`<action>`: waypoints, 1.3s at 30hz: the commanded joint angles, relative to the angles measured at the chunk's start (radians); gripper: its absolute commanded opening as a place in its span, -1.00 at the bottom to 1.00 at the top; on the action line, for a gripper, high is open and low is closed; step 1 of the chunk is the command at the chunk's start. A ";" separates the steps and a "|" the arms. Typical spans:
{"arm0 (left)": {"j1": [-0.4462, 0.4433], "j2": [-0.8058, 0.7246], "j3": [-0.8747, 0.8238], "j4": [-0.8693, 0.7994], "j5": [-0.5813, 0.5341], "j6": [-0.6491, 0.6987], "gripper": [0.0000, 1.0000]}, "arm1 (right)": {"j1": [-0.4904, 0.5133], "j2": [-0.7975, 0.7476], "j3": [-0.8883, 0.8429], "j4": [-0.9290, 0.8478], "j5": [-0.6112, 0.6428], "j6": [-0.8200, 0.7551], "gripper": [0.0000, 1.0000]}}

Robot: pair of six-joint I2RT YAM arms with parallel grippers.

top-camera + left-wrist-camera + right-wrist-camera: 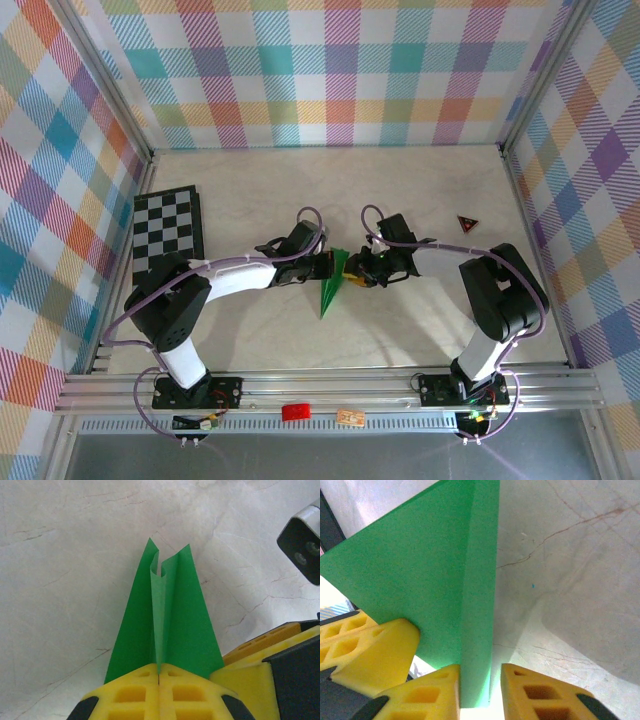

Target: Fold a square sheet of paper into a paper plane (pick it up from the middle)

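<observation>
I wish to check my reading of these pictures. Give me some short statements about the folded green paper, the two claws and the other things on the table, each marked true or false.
1. The left claw is shut on the centre ridge of the green folded paper plane. True.
2. The black-and-white checkered board lies on the right side of the table. False: it lies on the left side, by the left wall.
3. The small red-and-black triangle lies apart from the paper, nearer the right arm. True.
4. The right claw is pressed fully shut. False: its jaws stand apart, the paper's fold between them.
</observation>
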 commanded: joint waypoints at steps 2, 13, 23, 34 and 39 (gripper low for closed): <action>-0.015 -0.022 0.028 -0.042 -0.007 0.028 -0.88 | 0.006 0.014 0.021 -0.029 0.005 -0.023 -0.58; -0.026 -0.044 0.029 -0.076 -0.001 0.035 -0.69 | 0.005 0.027 0.019 -0.033 0.008 -0.026 -0.75; -0.037 -0.105 0.004 -0.114 0.040 0.015 -0.40 | 0.005 0.027 0.024 -0.029 0.007 -0.025 -0.75; -0.077 -0.169 -0.055 -0.120 0.050 0.006 -0.27 | 0.005 0.030 0.024 -0.027 0.007 -0.024 -0.74; -0.081 -0.123 -0.042 -0.142 0.071 0.019 -0.27 | 0.005 0.026 0.023 -0.029 0.007 -0.025 -0.74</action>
